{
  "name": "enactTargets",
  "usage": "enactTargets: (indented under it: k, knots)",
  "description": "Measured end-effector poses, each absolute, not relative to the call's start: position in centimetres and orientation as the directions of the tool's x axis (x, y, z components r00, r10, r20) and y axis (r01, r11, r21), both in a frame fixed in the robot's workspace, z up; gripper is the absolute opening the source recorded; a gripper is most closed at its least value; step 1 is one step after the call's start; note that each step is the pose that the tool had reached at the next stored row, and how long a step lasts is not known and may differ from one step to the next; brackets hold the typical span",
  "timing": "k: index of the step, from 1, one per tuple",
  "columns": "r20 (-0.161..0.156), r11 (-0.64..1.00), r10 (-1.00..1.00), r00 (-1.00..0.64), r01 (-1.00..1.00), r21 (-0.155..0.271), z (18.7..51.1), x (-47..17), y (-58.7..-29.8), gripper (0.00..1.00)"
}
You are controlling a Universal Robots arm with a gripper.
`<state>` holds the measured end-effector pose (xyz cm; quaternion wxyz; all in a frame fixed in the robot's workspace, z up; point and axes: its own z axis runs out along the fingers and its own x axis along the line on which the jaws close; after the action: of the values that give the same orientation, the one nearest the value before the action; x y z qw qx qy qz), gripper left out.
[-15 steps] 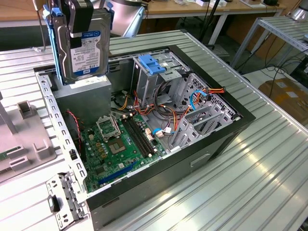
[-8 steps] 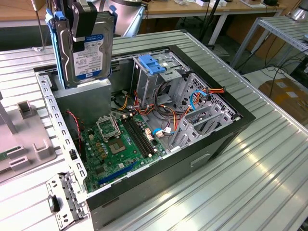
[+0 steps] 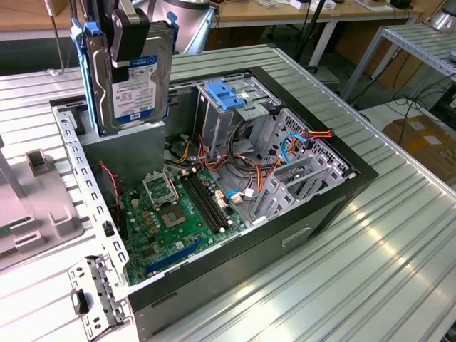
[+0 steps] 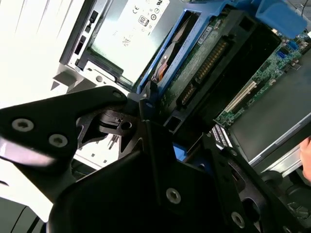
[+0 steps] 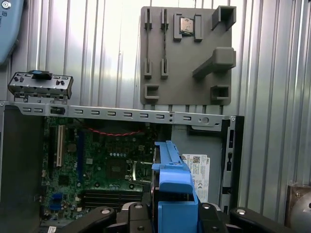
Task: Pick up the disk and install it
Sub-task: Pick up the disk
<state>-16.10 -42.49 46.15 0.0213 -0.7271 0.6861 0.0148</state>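
Observation:
The disk point(image 3: 134, 82) hangs upright above the back corner of the open computer case point(image 3: 335, 189), at the exterior view's upper left. It is silver-grey with a white and blue label and blue side rails. My gripper point(image 3: 120, 34) is shut on its upper end, one black finger lying over the label side. In the first wrist view the disk's blue rail point(image 5: 172, 191) stands edge-on between the gripper's point(image 5: 172, 216) black fingers. The disk's green circuit-board side point(image 4: 204, 63) runs along the second wrist view. The disk is above the grey power supply point(image 3: 121, 153) and apart from it.
Inside the case lie the green motherboard point(image 3: 178, 214), a metal drive cage with a blue latch point(image 3: 226, 92) and bundles of coloured cables point(image 3: 285, 149). A grey fixture plate point(image 5: 187, 53) sits on the ribbed table beside the case. A loose metal bracket point(image 3: 96, 299) lies at the case's near corner.

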Motion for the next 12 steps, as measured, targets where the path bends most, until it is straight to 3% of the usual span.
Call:
enactTargets:
  k: [12]
  knots:
    - [-0.051, -0.058, -0.997, 0.058, -0.998, -0.011, 46.1, -16.0, -44.1, 0.36]
